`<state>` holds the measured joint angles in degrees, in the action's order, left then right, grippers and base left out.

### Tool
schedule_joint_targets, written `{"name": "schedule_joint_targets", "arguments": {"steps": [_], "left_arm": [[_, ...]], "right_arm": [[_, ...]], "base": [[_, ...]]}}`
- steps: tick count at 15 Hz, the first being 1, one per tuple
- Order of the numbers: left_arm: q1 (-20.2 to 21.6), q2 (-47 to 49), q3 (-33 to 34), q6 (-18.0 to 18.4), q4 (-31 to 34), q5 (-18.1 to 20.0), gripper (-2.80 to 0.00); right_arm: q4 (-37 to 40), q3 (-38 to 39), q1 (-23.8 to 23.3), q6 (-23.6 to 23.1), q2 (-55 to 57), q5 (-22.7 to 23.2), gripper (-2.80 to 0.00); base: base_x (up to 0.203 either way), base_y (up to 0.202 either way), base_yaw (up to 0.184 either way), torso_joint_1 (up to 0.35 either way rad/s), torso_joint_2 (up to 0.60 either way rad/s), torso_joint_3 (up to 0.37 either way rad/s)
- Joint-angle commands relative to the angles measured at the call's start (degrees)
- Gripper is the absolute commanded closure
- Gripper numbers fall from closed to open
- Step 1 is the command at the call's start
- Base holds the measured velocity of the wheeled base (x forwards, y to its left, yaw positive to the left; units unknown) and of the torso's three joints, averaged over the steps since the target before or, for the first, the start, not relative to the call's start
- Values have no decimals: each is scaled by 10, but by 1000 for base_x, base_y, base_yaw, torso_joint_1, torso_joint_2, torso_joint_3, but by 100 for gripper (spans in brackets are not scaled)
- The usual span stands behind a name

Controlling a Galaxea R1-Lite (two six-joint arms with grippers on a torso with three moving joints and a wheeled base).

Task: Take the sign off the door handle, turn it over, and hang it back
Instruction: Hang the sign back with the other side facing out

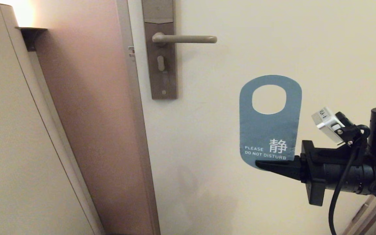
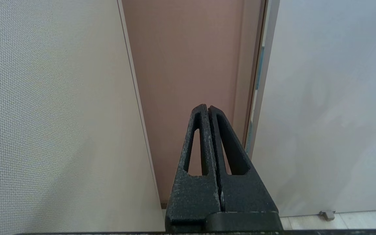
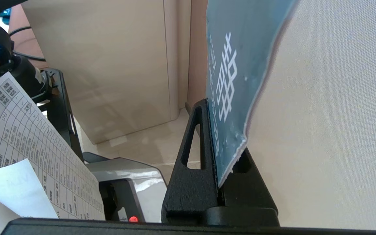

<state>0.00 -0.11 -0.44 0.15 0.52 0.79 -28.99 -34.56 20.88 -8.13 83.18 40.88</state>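
Observation:
The sign (image 1: 269,130) hangs in the air in front of the door, upright, its blue "PLEASE DO NOT DISTURB" face toward me and its oval hole at the top. My right gripper (image 1: 262,165) is shut on its bottom edge, reaching in from the right; in the right wrist view the sign (image 3: 237,75) stands clamped between the black fingers (image 3: 191,143). The door handle (image 1: 184,39) is bare, up and to the left of the sign, on its tall backplate (image 1: 159,49). My left gripper (image 2: 207,109) is shut on nothing, out of the head view.
The cream door (image 1: 305,49) fills the right side, with the brown door frame (image 1: 90,114) to its left and a beige wall panel (image 1: 8,130) beyond. A printed sheet (image 3: 28,153) and grey robot parts (image 3: 126,182) lie below the right arm.

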Motion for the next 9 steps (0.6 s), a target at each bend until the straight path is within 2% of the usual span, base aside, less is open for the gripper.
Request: {"name": "schedule_joint_targets", "arguments": {"steps": [1,4,9], "left_arm": [[0,1,0,0,1,0,0],[0,27,0,0,3,-1,0],[0,2,2,-1,-3,-2,0]], "right_arm": [[-2,-1,-1,0,0,3,0],[-2,-3,0,0,1,3,0],[-2,-11,0,0,13,3,0]], "base": [[0,0,0,0,0,0],[0,0,0,0,0,0],[0,0,0,0,0,0]]}}
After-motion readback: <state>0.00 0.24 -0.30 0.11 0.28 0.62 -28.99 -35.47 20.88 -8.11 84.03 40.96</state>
